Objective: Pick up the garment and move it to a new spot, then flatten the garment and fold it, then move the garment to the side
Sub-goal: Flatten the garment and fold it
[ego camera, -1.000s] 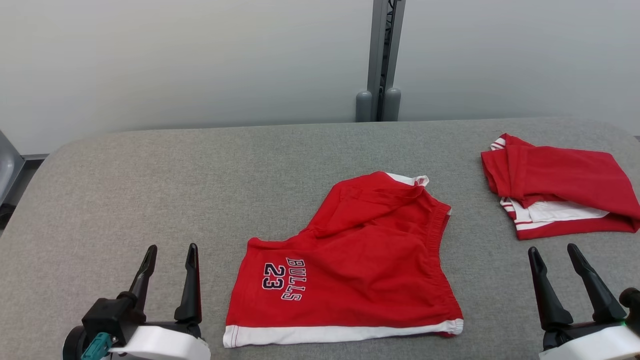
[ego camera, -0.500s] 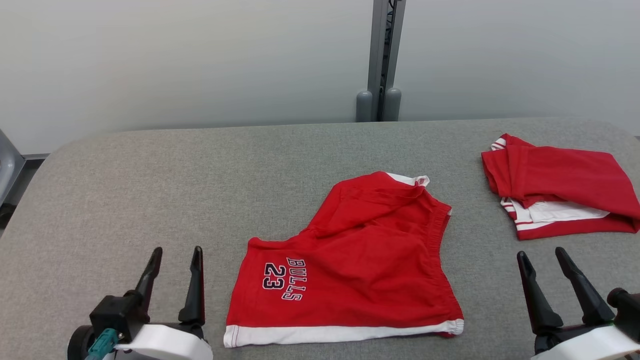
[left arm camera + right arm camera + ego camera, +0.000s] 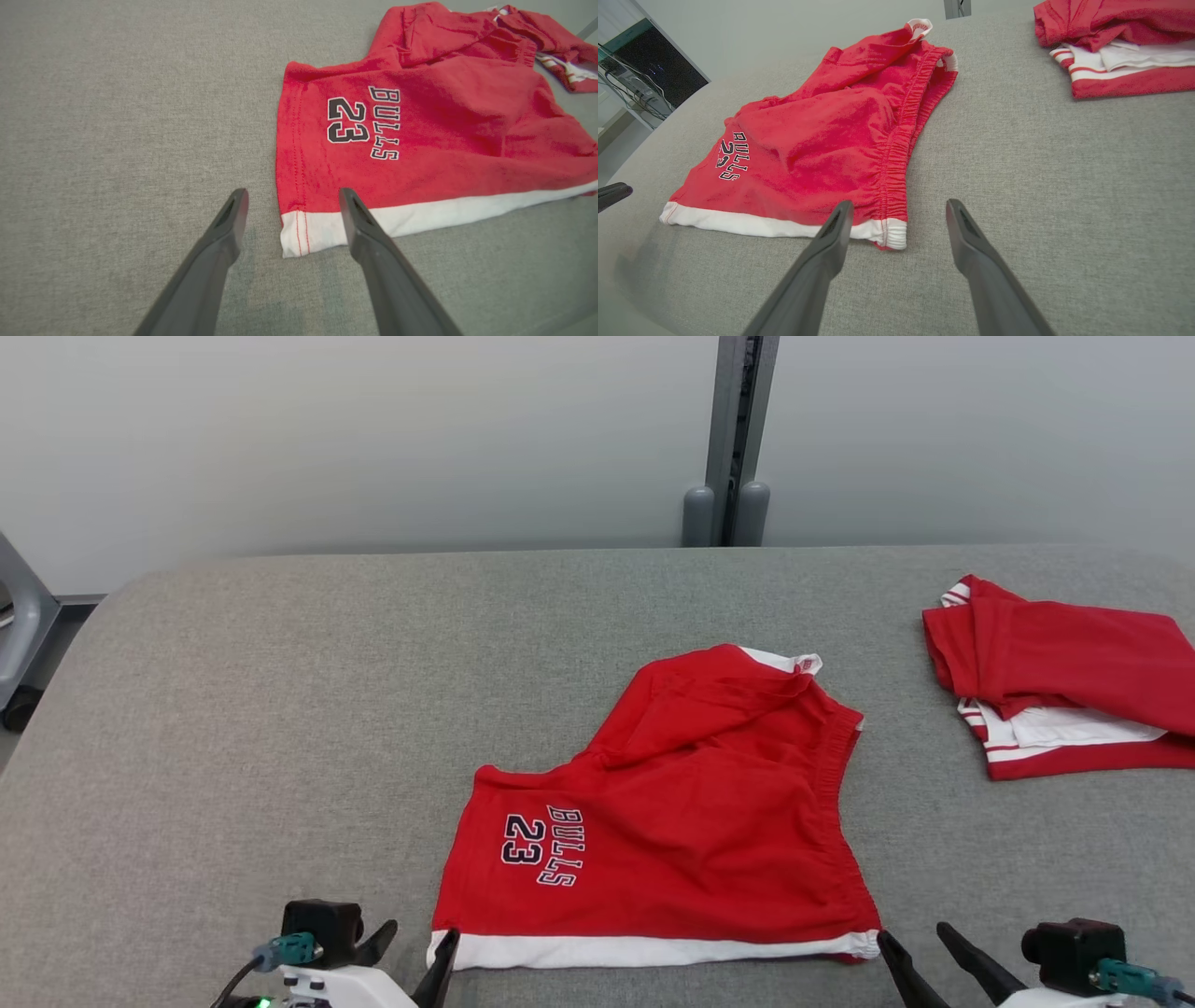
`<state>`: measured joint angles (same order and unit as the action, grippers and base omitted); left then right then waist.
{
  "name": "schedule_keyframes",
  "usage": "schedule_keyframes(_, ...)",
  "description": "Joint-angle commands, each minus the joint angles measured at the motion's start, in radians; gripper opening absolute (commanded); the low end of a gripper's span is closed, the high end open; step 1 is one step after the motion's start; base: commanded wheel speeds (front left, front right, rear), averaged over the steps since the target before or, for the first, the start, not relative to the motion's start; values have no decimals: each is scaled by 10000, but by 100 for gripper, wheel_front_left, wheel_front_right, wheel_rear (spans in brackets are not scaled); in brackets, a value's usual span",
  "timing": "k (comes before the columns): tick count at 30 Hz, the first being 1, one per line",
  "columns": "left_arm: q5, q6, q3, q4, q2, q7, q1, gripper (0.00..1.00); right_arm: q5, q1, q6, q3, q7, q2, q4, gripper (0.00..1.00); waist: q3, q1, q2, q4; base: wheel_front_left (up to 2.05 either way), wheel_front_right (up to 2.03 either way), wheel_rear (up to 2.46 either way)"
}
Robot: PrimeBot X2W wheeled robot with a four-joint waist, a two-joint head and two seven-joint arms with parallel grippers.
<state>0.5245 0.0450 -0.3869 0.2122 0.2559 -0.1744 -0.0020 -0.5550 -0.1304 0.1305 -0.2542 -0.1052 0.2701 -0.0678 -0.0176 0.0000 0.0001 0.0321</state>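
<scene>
Grey fabric table (image 3: pixel 280 709) carries rumpled red Bulls shorts (image 3: pixel 691 821) at its centre. Left gripper (image 3: pixel 420 933) and right gripper (image 3: pixel 913 933), fingers spread wide and empty, flank the white hem's corners.

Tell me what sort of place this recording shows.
Probably a lab or test room: a grey fabric-covered table, bare pale wall panels with a metal post, and cables beside dark equipment.

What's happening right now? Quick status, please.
Left gripper open at near left corner of shorts. Right gripper open at near right corner. Shorts on table, ungripped. Other red garment far right, clear.
</scene>
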Motion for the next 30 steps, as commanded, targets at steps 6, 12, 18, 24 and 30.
schedule_keyframes(6,202,-223,-370,41,132,-1090,-326,100,-162,576,6,-302,-723,-116,-616,100,-422,0,-1,135,0,0,0)
schedule_keyframes(12,197,-363,-636,127,100,-1571,-675,100,-200,1095,6,-449,-1042,-262,-1128,100,-786,0,-1,270,0,0,0)
schedule_keyframes(18,168,-411,-774,499,48,-1826,-1059,100,-234,1440,8,-614,-1100,-352,-1420,100,-997,0,-1,330,0,0,0)
schedule_keyframes(24,207,-467,-845,907,-27,-1812,-1277,100,-308,1607,8,-790,-1092,-360,-1591,100,-1022,0,-1,304,0,0,0)
schedule_keyframes(30,384,-758,-1020,1195,-117,-1863,-1315,0,-407,1696,6,-1042,-990,-283,-1639,0,-930,0,-1,231,0,0,0)
